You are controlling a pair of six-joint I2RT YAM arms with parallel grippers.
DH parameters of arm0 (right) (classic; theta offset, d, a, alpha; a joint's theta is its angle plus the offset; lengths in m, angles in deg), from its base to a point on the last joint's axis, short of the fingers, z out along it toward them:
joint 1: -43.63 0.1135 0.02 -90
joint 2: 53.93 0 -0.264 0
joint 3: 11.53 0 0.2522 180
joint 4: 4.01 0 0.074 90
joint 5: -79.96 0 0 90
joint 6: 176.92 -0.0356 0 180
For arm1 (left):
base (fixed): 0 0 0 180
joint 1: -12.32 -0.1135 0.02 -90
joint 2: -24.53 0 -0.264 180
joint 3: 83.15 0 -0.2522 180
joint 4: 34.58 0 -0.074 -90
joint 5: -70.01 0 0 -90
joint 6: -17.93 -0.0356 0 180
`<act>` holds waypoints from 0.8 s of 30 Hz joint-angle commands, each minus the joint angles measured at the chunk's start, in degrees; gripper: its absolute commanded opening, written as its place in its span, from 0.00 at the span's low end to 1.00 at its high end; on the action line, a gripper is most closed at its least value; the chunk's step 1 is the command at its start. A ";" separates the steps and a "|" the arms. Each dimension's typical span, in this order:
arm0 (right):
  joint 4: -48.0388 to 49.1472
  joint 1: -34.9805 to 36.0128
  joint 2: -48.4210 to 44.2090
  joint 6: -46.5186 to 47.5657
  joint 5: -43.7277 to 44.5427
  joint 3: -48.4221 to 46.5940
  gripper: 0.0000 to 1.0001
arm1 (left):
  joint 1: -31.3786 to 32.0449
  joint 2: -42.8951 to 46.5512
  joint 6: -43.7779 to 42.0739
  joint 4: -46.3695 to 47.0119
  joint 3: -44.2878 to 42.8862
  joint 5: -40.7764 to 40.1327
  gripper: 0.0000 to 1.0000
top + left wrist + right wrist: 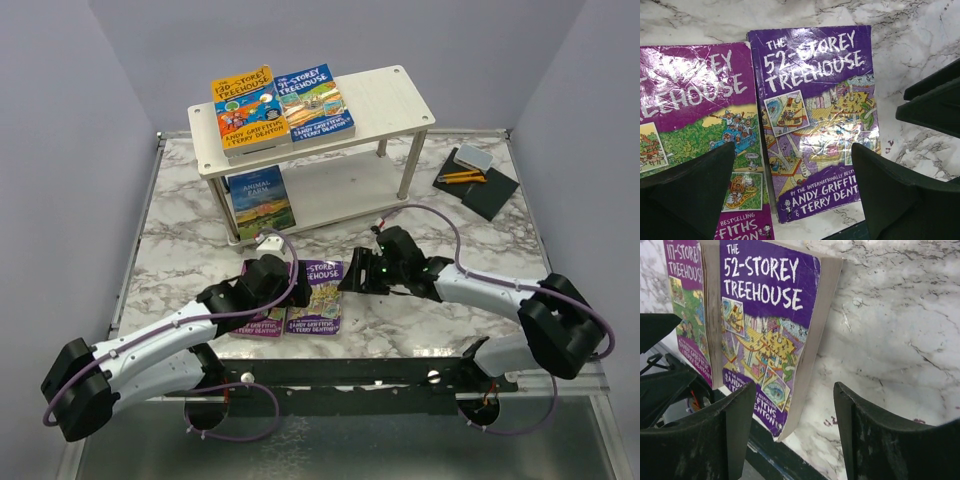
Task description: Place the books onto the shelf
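Two purple Treehouse books lie flat side by side near the table's front edge. The "52-Storey" one (318,296) (815,115) (765,315) is on the right and the other (255,322) (690,115) (685,300) on the left. My left gripper (264,298) (795,200) hovers open over both, its fingers spanning the seam between them. My right gripper (357,278) (790,430) is open beside the 52-Storey book's right edge, touching nothing. The shelf (385,95) stands at the back with an orange book (245,110) and a blue book (313,102) on top and Animal Farm (258,200) on the lower board.
A flat black pad (478,182) with pencils and an eraser lies at the back right. The table's dark front edge (785,460) runs just below the purple books. The two grippers are close together over the front middle of the marble top (470,250).
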 commanded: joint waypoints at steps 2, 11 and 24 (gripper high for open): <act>7.64 1.31 5.87 -3.05 0.78 -1.30 0.68 | -0.12 -1.53 1.64 3.31 1.14 0.91 0.99; 9.78 3.24 11.60 -4.73 2.21 -2.10 0.63 | -0.19 -3.27 2.37 5.54 3.36 1.38 0.99; 7.33 3.73 14.85 -4.45 5.84 -0.99 0.34 | -0.14 -4.36 2.74 6.87 4.36 2.00 0.99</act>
